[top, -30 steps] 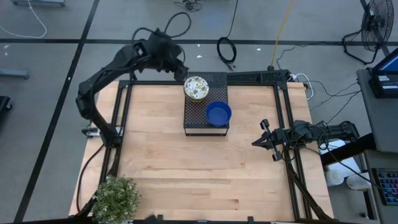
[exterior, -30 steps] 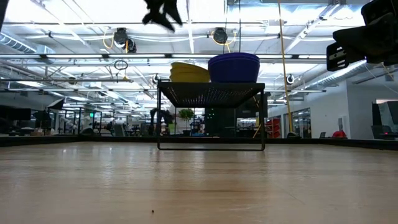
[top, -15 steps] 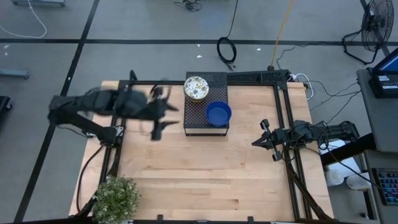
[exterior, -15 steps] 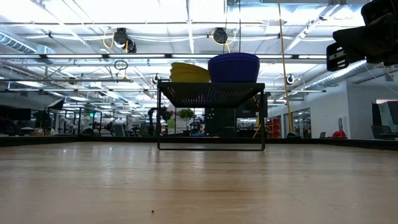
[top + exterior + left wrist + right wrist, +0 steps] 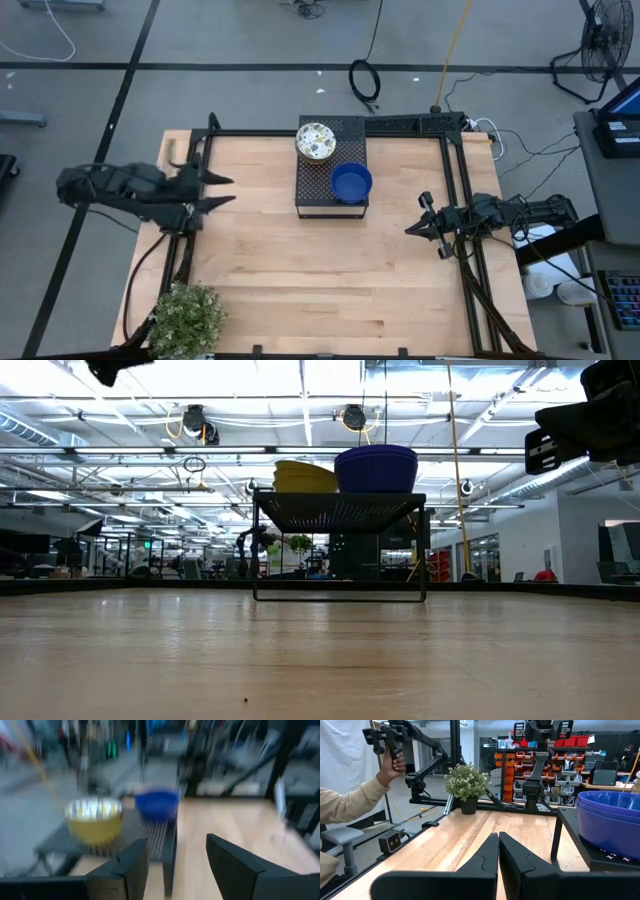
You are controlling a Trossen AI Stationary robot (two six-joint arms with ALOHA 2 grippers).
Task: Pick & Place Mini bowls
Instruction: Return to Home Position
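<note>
At middle left the left gripper (image 5: 226,190) hovers with fingers spread and empty, at upper centre the white bowls (image 5: 315,141) and blue bowls (image 5: 351,183) sit on the black shelf (image 5: 312,195) (white stack upper left of blue), and at middle right the right gripper (image 5: 410,229) has its fingers closed.

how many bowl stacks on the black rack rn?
2: cream floral stack at the rack's upper-left corner in the high view, blue stack at its lower-right. Bowls nested underneath may be hidden.

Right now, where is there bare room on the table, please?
The table is bare across its middle, between the shelf, the plant, the left gripper and the right gripper. Crowded: the shelf top, holding white bowls and blue bowls.
</note>
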